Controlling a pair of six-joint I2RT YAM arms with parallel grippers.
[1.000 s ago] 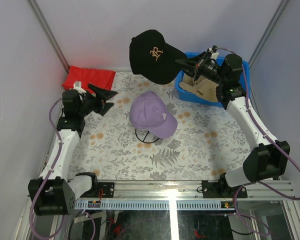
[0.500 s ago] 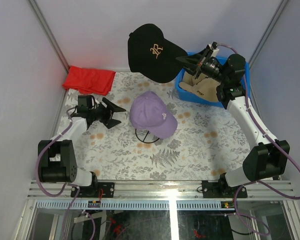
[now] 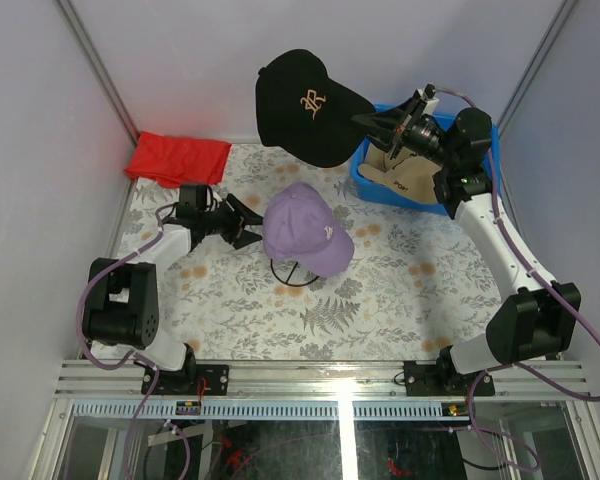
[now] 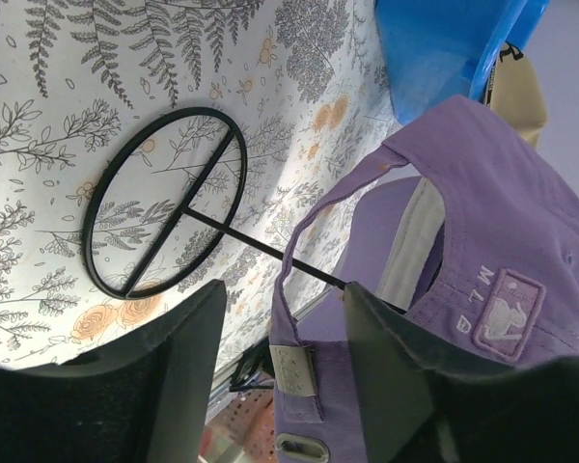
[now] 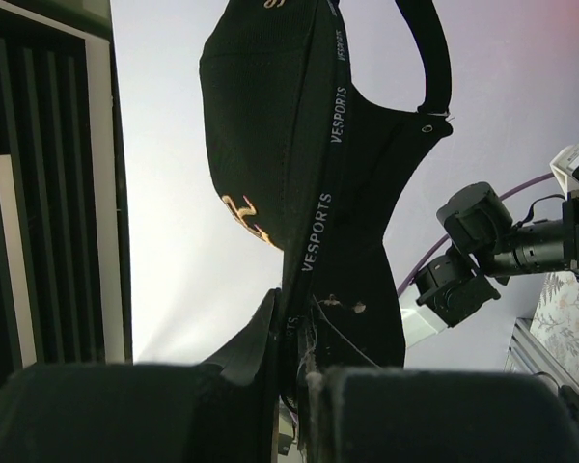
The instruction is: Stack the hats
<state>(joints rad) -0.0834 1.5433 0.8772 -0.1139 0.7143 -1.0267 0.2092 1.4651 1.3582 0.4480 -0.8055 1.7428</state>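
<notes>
A lavender cap (image 3: 305,235) sits on a black wire stand (image 3: 292,275) at the table's middle. My left gripper (image 3: 250,225) is open at the cap's left rear; in the left wrist view (image 4: 282,376) the cap's back strap (image 4: 297,371) lies between the spread jaws. My right gripper (image 3: 365,122) is shut on the brim of a black cap (image 3: 305,105) and holds it high above the back of the table; the same cap hangs in the right wrist view (image 5: 299,145). A tan cap (image 3: 400,175) lies in the blue bin (image 3: 375,185). I see no second tan cap.
A red folded cloth (image 3: 178,158) lies at the back left. The blue bin stands at the back right under my right arm. The stand's round wire base (image 4: 164,212) rests on the floral tablecloth (image 3: 380,300). Grey walls enclose the table.
My left arm has swung from beside the red cloth rightward to the lavender cap's back, its jaws now around the strap. The right arm lifted the black cap slightly, then held still.
</notes>
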